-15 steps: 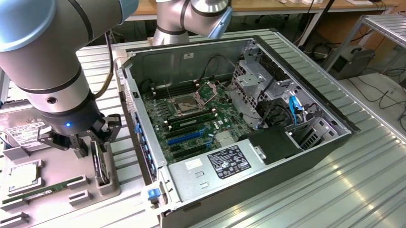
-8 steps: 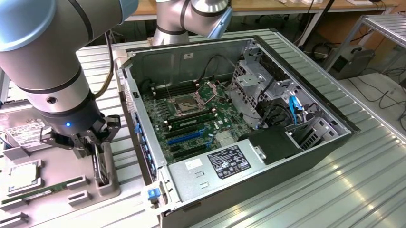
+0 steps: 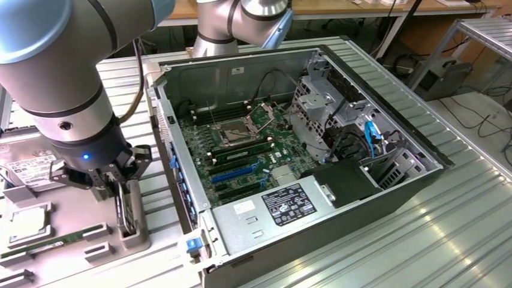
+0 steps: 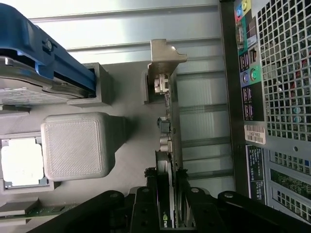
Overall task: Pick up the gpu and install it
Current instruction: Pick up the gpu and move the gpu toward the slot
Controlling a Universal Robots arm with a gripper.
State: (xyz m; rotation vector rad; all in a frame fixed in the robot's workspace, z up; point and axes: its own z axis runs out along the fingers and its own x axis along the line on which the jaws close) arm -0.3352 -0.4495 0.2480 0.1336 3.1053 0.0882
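While gripper (image 3: pixel 120 195) clamps gpu (image 4: pixel 171 131) on edge, computer case (image 3: pixel 360 240) just beside

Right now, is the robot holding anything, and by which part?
The gripper looks shut on the gpu, gripping its upper edge near the middle of its length.

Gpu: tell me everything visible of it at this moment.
The gpu is a thin card standing on edge in the grey holder beside the open case. It has a green board edge, a dark face and a silver metal bracket at one end. The tool straddles its middle; it grips the card.
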